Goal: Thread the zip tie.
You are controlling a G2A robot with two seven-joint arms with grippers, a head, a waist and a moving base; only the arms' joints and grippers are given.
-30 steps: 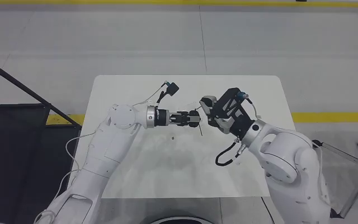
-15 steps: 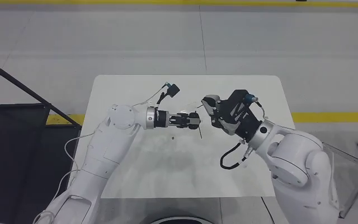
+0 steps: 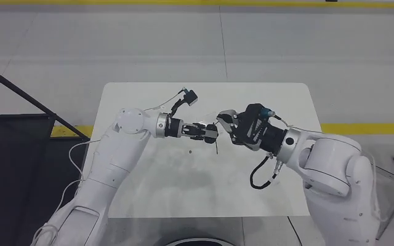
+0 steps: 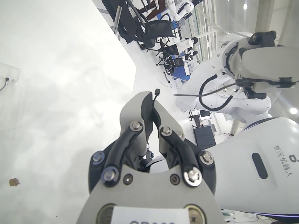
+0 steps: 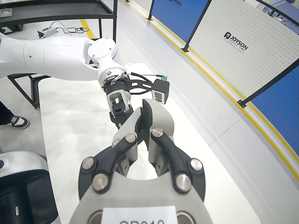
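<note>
- Left gripper (image 4: 152, 104) is pinched on the tie (image 4: 157, 91) just below its head, above mid-table (image 3: 154, 184).
- Right gripper (image 5: 143, 110) is closed, apparently on the tail (image 4: 186, 93). I see its tip near the head, not touching.

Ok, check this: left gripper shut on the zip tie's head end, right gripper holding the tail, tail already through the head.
Wrong on one point: the tail is not through the head; the left wrist view shows a gap between its tip and the head. The left gripper is shut on the head end and the right gripper holds the tail.
</note>
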